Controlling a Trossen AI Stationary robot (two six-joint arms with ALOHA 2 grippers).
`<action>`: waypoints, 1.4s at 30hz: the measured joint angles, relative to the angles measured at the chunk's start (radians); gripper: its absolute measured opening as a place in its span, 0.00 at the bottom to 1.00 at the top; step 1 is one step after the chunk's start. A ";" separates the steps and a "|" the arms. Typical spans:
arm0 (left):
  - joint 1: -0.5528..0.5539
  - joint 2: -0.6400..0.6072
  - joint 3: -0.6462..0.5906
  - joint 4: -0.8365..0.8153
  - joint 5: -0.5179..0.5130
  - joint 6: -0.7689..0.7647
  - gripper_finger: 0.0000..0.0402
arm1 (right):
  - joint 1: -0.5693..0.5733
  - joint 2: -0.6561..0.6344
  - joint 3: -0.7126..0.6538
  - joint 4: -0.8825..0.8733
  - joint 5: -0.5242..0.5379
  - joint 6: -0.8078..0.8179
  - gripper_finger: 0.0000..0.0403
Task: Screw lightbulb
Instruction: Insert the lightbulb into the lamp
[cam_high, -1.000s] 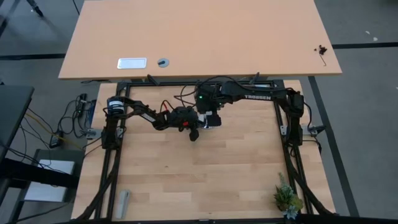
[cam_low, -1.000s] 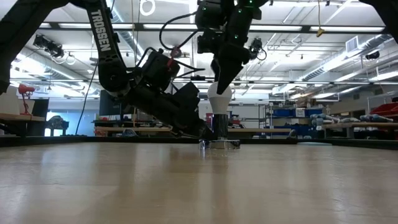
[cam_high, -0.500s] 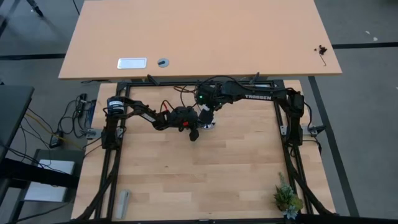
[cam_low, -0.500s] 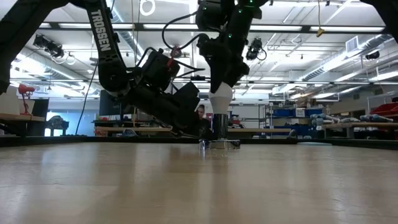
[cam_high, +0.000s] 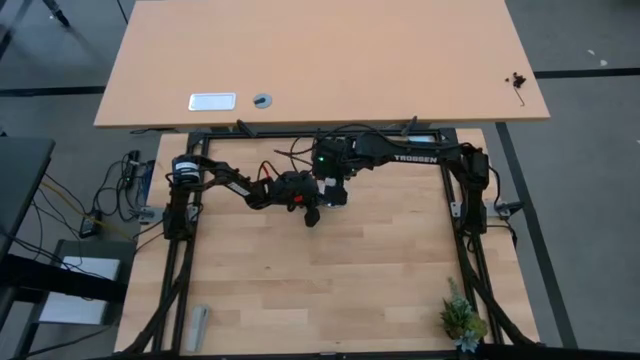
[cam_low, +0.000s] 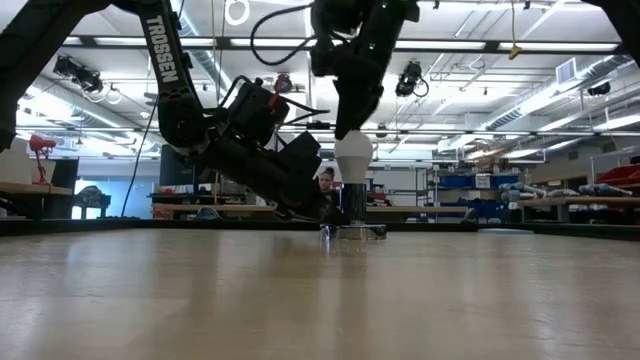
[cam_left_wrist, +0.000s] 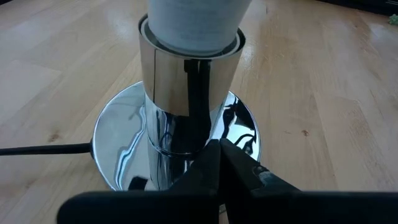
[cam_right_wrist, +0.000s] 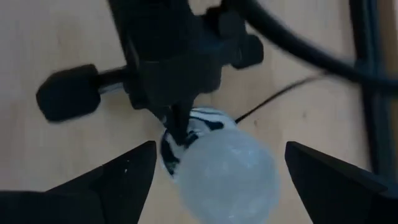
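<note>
The lightbulb (cam_low: 352, 155) stands upright in the shiny socket base (cam_left_wrist: 180, 149) on the wooden surface (cam_low: 320, 300), the right gripper (cam_right_wrist: 214, 168) poised above with fingers spread apart, the left gripper (cam_left_wrist: 219, 163) pinched closed low against the base.

From above, the right gripper (cam_high: 334, 190) covers the lightbulb (cam_low: 352, 153) and the socket base (cam_left_wrist: 177, 146) beneath it. The bulb's threaded base is sunk out of sight inside the socket. In the left wrist view the bulb is cut off by the top edge of the picture.
</note>
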 joint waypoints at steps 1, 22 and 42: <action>0.000 0.000 0.000 0.000 0.000 0.000 0.02 | 0.000 0.000 0.010 -0.004 0.000 -0.054 0.90; 0.000 0.000 0.000 0.000 0.000 0.000 0.02 | -0.029 -0.001 0.033 -0.078 -0.082 -0.247 0.71; 0.000 0.000 0.000 0.000 0.000 0.000 0.02 | -0.028 -0.001 0.033 -0.069 -0.017 0.054 0.67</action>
